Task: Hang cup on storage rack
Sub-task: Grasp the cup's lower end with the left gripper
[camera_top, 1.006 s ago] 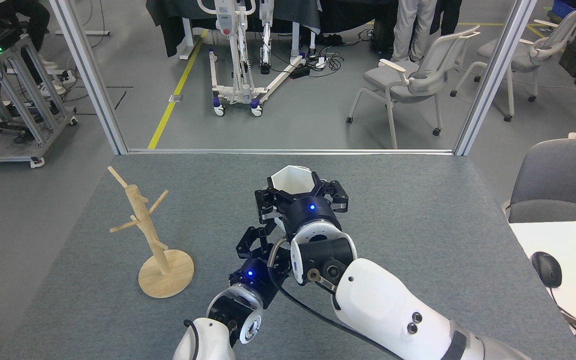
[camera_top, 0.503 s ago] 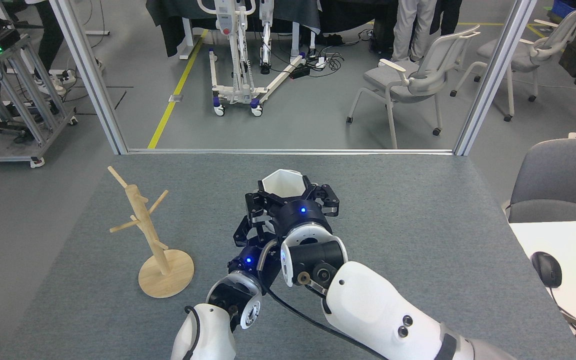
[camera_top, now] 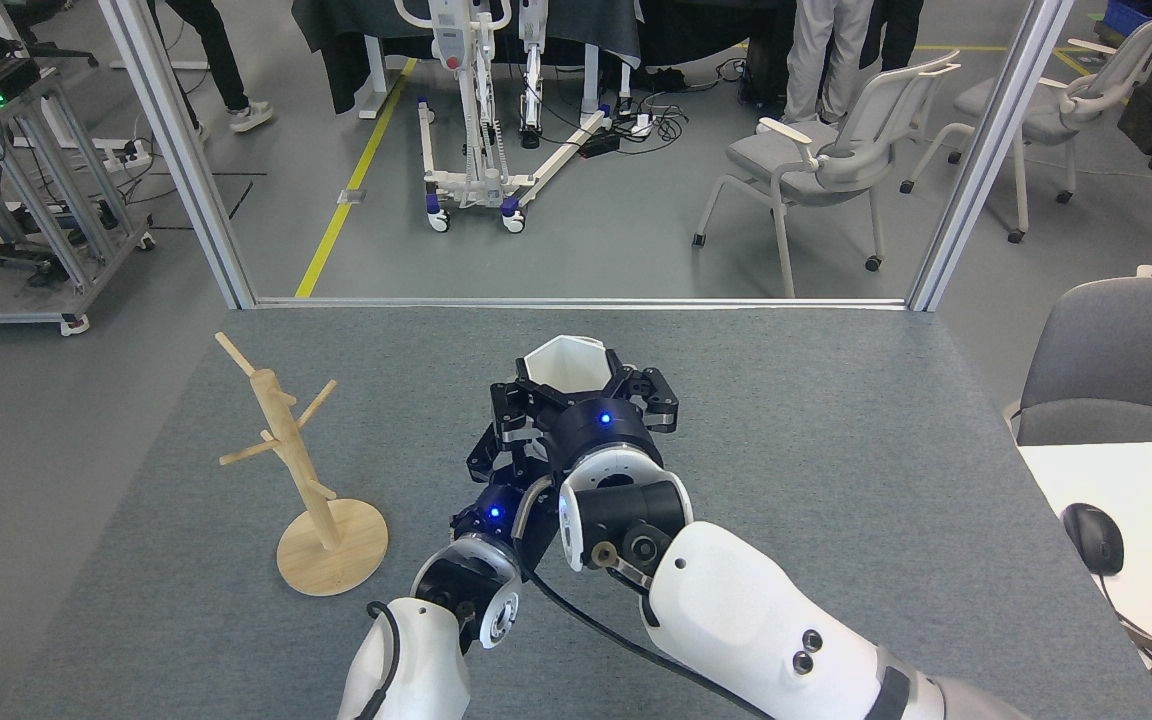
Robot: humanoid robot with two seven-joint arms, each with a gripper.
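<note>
The white faceted cup is held upright above the middle of the table, its hexagonal rim facing up and its handle hidden. My right gripper is shut on it, with black fingers on both sides of the cup body. My left gripper sits just below and left of the right wrist, partly hidden by it, so its opening is unclear. The wooden storage rack stands on its round base at the left of the table, well apart from both grippers, with bare pegs.
The grey table ends at a metal frame rail at the back. A grey chair and a white desk with a mouse lie to the right. Beyond the rail are chairs, equipment and people's legs.
The right gripper has carried the cup a little to the left. The left gripper has moved up and forward, closing in under the right wrist. The rack has not moved.
</note>
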